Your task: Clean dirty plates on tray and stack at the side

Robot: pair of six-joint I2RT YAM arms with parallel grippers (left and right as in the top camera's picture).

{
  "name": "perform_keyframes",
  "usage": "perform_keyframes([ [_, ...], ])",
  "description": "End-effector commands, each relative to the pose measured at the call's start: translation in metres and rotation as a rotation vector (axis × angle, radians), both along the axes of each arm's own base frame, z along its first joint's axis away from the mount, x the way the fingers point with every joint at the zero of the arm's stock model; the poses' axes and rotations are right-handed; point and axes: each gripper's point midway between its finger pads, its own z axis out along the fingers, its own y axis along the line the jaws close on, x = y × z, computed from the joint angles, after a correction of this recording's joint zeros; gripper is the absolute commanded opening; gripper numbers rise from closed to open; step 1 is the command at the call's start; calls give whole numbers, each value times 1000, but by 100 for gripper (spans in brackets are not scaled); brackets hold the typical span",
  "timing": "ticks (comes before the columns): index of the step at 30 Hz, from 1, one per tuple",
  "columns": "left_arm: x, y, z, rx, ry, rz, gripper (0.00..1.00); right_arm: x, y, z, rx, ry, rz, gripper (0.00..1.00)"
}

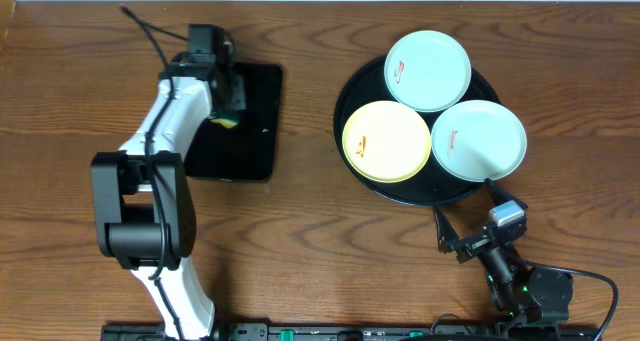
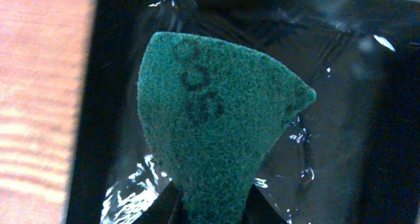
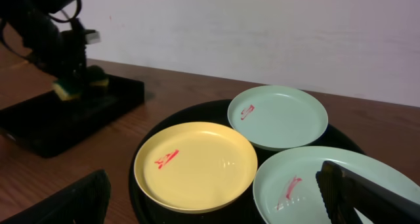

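Note:
Three plates lie on the round black tray (image 1: 352,89): a mint one at the back (image 1: 428,70), a yellow one at the front left (image 1: 386,141) and a mint one at the front right (image 1: 478,139). Each has a small red smear. In the right wrist view the yellow plate (image 3: 195,166) is at centre, with mint plates behind (image 3: 277,116) and to the right (image 3: 295,178). My right gripper (image 3: 216,207) is open and empty, just in front of the tray. My left gripper (image 2: 213,207) is shut on a green sponge (image 2: 216,125) over the rectangular black tray (image 1: 250,131).
The rectangular black tray (image 2: 354,119) is wet and glossy, left of the round tray. Bare wooden table (image 1: 300,241) lies between and in front of the two trays. The wall runs along the back edge.

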Motion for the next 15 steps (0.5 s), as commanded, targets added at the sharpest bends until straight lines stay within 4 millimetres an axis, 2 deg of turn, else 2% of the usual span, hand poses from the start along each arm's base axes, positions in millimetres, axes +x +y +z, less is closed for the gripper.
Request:
perform_keyframes([
  [1,-9,13,-9,-25,38,129,25,0,1,-1,-10,-4,4,99],
  [4,-16,12,-15,-35,76,154,28,0,1,-1,-10,-4,4,99],
  [6,-19,4,-18,-74,91,137,44,0,1,-1,-10,-4,4,99],
  [8,-21,-5,-19,-126,102,118,50,0,1,-1,-10,-4,4,99],
  [10,-23,-11,-21,-156,110,107,61,0,1,-1,-10,-4,4,99],
  [15,-26,-9,-25,-144,116,112,64,0,1,-1,-10,-4,4,99],
])
